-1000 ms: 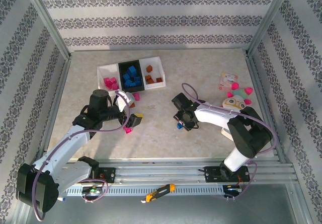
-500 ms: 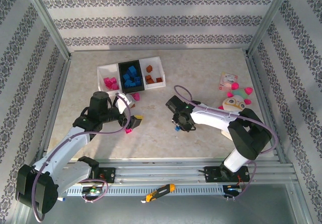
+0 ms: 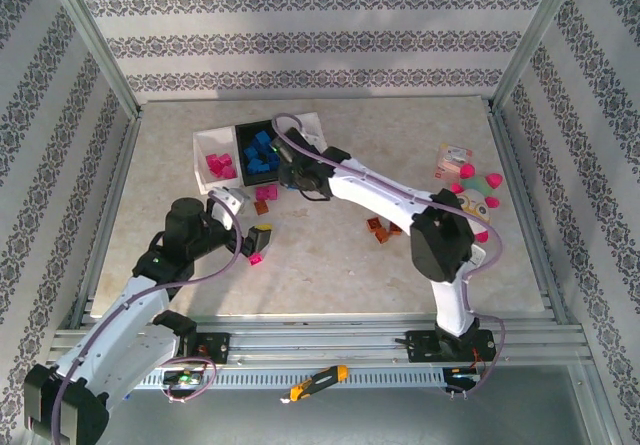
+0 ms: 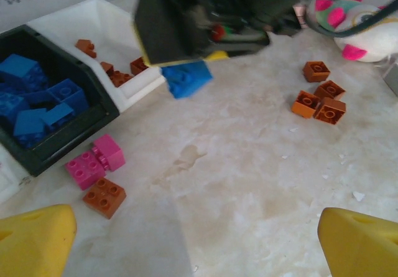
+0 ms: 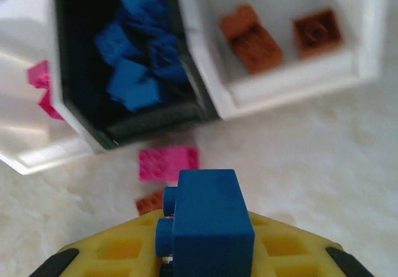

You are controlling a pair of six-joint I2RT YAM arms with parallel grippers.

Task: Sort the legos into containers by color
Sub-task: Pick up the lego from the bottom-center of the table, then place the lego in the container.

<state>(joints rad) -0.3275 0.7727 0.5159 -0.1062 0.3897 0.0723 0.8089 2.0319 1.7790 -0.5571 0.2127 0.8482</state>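
Note:
My right gripper is shut on a blue lego and hovers just in front of the containers. The black container holds several blue legos. The white container to its right holds brown ones, and the white one on the left holds pink ones. On the table below the held brick lie two pink legos and a brown one. My left gripper stands open and empty over bare table, with a pink lego beside it. Four brown legos lie together farther right.
A pink-and-teal plush toy and a small pink-white packet lie at the right side. Metal frame posts and patterned walls close in the table. A yellow utility knife rests on the front rail.
My right arm has shut on the blue lego in mid-table and swung it left and away to the front of the trays. My left arm has drawn back slightly.

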